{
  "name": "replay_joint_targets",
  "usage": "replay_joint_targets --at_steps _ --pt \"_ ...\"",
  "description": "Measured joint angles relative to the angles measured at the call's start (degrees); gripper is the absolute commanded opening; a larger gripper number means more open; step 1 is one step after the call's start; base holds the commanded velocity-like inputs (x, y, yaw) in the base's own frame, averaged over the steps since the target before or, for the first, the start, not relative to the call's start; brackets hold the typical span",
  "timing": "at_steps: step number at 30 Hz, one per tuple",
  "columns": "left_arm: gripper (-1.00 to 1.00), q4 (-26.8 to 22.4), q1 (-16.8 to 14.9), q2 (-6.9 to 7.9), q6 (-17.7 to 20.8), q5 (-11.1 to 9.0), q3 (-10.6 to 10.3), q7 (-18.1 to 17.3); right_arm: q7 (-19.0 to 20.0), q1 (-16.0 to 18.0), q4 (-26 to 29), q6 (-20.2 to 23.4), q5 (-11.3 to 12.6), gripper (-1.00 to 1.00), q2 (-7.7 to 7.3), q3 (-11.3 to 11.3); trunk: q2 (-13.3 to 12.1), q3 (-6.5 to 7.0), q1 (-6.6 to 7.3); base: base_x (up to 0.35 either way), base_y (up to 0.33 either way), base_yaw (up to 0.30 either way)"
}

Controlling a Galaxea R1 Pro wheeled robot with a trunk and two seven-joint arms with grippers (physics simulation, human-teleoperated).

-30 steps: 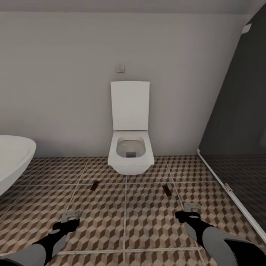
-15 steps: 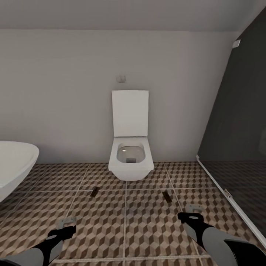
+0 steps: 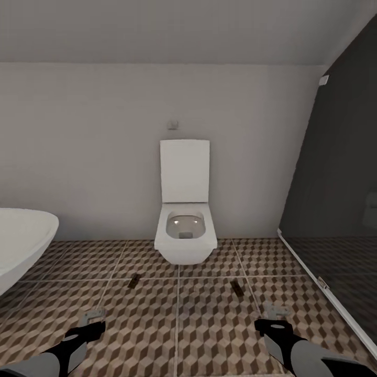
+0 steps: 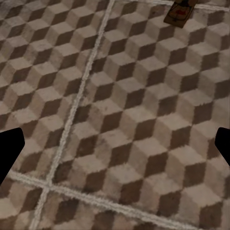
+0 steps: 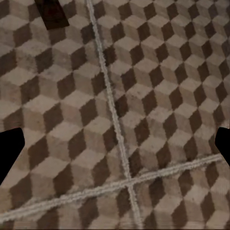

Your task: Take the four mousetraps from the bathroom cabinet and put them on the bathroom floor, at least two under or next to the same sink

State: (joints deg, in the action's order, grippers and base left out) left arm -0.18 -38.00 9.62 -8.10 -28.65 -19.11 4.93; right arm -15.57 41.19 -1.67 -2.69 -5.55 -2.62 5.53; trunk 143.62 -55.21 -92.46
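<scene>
Head view: camera has tilted up vs 1 s ago, so more ceiling shows and the toilet [image 3: 185, 209] sits lower in the picture; that is the view moving, not the things. Two mousetraps lie flat on the bathroom floor [image 3: 157, 324] in front of the toilet: left mousetrap [image 3: 134, 281] just off a grout line, right mousetrap [image 3: 237, 287] on the other side, well apart from each other. Both are in the same spots on the tiles as before. White sink [image 3: 21, 246] rim at far left, dark glass shower screen [image 3: 340, 199] at right. Left gripper [image 3: 93, 317] and right gripper [image 3: 274, 310] hang low over the tiles, each short of its nearer trap and holding nothing; they show lower in the picture than 1 s ago.

Left wrist view: fingers [image 4: 9, 153] at the two edges of the picture, spread wide, bare cube-pattern tile between them. One mousetrap [image 4: 179, 13] lies ahead by a grout line, clear of the fingers.

Right wrist view: fingers [image 5: 9, 151] likewise spread wide with tile and crossing grout lines between. A dark mousetrap [image 5: 53, 13] lies ahead, blurred, apart from the fingers.
</scene>
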Motion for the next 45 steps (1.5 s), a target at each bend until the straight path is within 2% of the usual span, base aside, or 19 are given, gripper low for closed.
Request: replay_joint_targets --at_steps 7,16,30,45 --pt "1.0 0.02 0.84 0.23 0.07 -2.04 0.02 0.0 0.07 -3.53 0.0 -0.11 -0.07 1.0 0.05 -0.02 -0.09 1.55 0.18 0.0 0.0 0.0" --pt "1.0 0.03 3.47 0.33 0.16 -4.28 0.0 -0.09 0.17 -6.26 0.0 -0.18 -0.09 1.0 0.08 -0.03 -0.21 3.55 0.41 0.0 0.0 0.0" --pt "1.0 0.03 8.43 -0.28 0.3 -4.91 0.0 -0.1 0.18 -12.91 -0.01 -0.56 -0.16 1.0 0.08 -0.07 -0.42 6.65 0.78 0.0 0.0 0.0" --pt "1.0 0.02 14.38 -1.94 1.64 -4.93 0.07 -0.16 0.19 -18.32 0.0 -0.6 -0.25 1.0 0.18 -0.2 -6.42 9.35 4.07 0.0 0.0 0.0"
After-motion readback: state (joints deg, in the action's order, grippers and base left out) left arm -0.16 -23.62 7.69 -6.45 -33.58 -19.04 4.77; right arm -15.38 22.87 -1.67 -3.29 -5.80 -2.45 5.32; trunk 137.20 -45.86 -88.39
